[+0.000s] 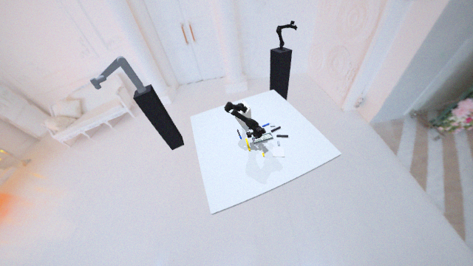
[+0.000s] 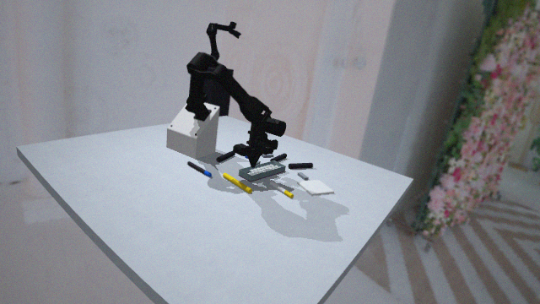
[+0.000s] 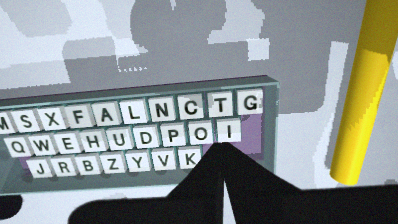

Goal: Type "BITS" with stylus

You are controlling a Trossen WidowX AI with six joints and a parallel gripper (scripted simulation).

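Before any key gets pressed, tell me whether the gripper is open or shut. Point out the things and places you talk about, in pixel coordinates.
Shut, on nothing: in the wrist view the gripper's (image 1: 250,135) (image 2: 253,165) (image 3: 223,145) fingertips meet, no stylus between them.

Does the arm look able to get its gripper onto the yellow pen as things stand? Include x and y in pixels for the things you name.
Probably yes: the gripper (image 2: 253,165) (image 3: 221,149) is shut with nothing between its fingers, and nothing appears to cover the yellow pen (image 1: 247,145) (image 2: 237,183) (image 3: 361,117). It would need opening first.

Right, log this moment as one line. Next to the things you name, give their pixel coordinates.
tool (image 1: 253,137) (image 2: 253,165) (image 3: 221,149): shut, no stylus between fingers | position: at keyboard (image 1: 263,138) (image 2: 262,171) (image 3: 120,140), near I key (image 3: 229,131) | contact: cannot tell | yellow stick (image 1: 247,145) (image 2: 237,183) (image 3: 357,125): lying beside keyboard
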